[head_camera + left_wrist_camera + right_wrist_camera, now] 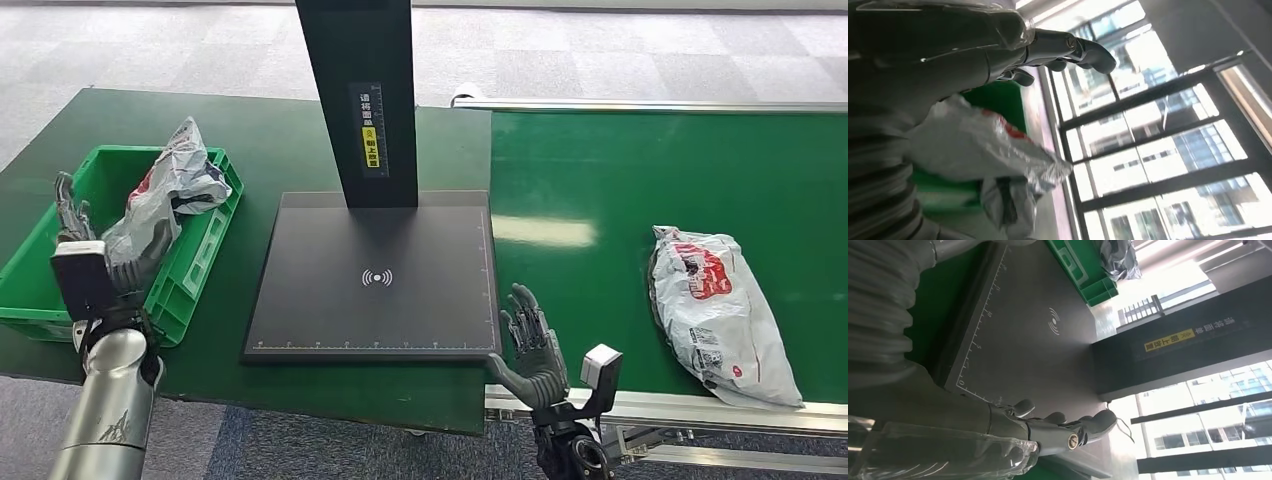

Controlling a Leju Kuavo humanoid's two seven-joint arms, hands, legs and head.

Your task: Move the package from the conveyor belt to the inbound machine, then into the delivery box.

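Note:
A crumpled grey-white package (pixel 172 185) with red print lies in the green delivery box (pixel 60 290), leaning on its right rim. My left hand (pixel 80 235) stands over the box beside the package, fingers straight and spread; the left wrist view has the package (pixel 983 150) lying by the palm, apart from the fingers (pixel 1068 50). My right hand (pixel 532 350) is open, palm up, at the table's front edge between the inbound machine's black plate (pixel 375 275) and the conveyor belt (pixel 640 190). A second package (pixel 720 310) lies on the belt, to the right of that hand.
The machine's black column (pixel 360 100) rises behind the plate, which is bare (pixel 1038 340). The belt's metal rail (pixel 700 410) runs along its front edge. In the right wrist view the green box (pixel 1083 270) stands beyond the plate.

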